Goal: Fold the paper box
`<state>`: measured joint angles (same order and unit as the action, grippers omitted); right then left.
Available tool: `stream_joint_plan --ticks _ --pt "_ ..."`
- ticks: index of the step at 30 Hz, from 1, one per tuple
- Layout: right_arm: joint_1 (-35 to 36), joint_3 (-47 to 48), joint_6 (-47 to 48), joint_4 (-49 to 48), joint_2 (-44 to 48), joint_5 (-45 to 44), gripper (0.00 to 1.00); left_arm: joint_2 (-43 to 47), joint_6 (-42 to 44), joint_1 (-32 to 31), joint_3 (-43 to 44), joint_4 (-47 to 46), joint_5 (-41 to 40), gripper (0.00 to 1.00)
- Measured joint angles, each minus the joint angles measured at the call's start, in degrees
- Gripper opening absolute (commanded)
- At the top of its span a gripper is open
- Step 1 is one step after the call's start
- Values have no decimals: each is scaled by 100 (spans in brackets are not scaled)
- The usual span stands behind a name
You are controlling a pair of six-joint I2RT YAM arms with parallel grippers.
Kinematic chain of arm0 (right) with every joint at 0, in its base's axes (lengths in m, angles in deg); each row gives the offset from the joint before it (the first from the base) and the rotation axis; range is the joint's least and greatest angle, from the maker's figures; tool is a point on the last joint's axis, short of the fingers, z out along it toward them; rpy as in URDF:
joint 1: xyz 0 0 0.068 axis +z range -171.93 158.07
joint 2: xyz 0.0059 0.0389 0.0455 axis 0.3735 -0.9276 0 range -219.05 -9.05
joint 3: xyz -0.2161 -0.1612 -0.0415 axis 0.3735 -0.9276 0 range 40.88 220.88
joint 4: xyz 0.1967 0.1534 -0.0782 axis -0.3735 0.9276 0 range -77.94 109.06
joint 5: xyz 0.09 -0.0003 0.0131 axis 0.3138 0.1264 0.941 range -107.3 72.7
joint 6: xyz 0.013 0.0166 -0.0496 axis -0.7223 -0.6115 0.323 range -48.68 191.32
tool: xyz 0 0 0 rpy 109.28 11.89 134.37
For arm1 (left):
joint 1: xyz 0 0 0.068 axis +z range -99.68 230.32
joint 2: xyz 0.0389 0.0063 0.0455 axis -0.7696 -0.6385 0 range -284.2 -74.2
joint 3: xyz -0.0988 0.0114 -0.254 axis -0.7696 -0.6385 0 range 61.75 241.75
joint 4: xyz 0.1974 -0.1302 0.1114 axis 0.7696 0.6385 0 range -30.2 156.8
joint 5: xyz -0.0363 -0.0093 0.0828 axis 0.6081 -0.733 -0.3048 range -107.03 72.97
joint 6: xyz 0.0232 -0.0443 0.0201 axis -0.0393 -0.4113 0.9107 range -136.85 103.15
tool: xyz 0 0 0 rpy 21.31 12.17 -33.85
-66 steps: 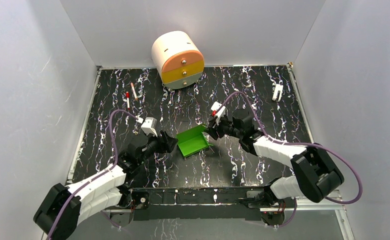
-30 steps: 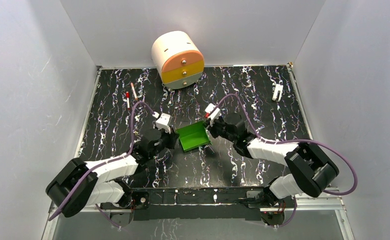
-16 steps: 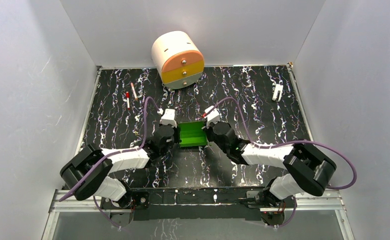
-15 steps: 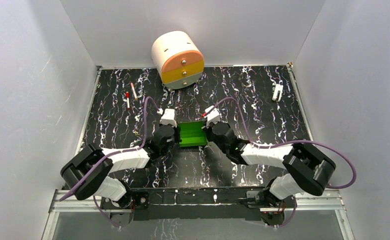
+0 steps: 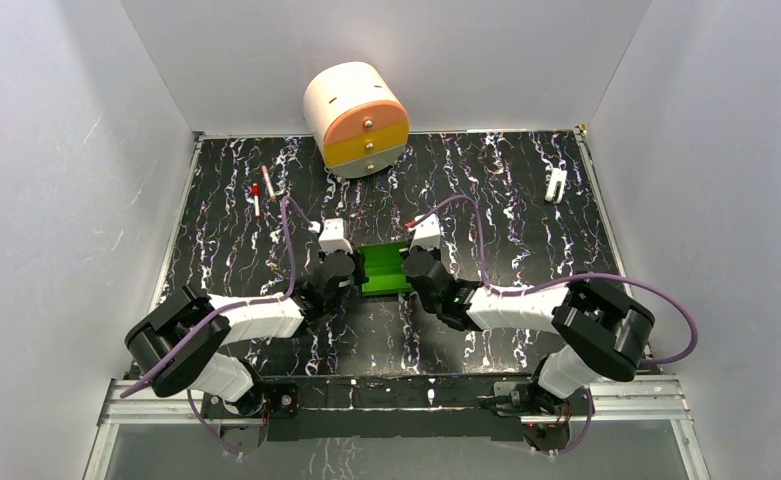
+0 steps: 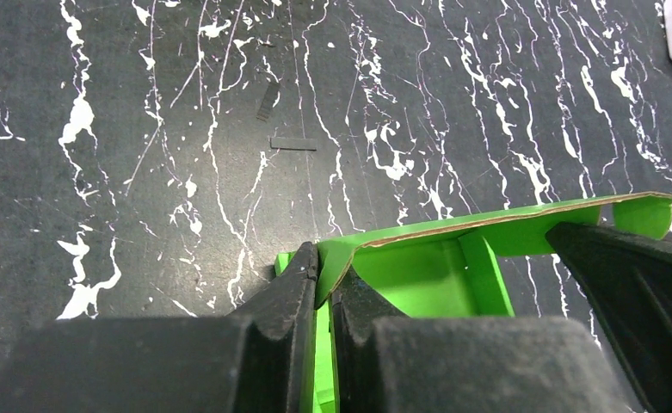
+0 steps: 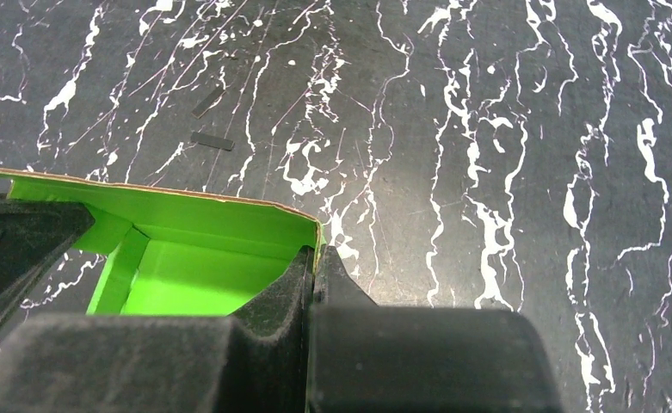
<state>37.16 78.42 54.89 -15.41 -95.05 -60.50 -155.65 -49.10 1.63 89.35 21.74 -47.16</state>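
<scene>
Jaws of the left gripper (image 6: 323, 268) are pressed together on one end wall of the paper box (image 6: 427, 274), the thin green card pinched between its two black fingers (image 6: 285, 297). The card's top edge bows a little where it leaves the grip. Jaws of the right gripper (image 7: 313, 258) are likewise closed tight, clamping the opposite end wall at the corner where it meets the far long wall. The box sits between the two grippers near the middle of the table (image 5: 526, 230), open side up, with its far long wall standing and its bright green floor showing inside. Whether its base rests on the tabletop or hangs just clear of it cannot be told from these views. From above, both arms reach inward from the near edge and meet at the box, one on each end. Well behind it, a cream round drawer unit (image 5: 358, 120) with orange and yellow fronts stands at the far edge. Two pens (image 5: 261, 190) lie at the far left, and a small white clip-like piece (image 5: 556, 184) lies at the far right.
</scene>
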Motion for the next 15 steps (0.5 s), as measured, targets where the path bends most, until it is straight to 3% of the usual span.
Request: stream_joint_plan --ticks 15 --pt "815 20 -1178 345 -264 -1639 2 13 -297 -181 -297 -411 -155 3"
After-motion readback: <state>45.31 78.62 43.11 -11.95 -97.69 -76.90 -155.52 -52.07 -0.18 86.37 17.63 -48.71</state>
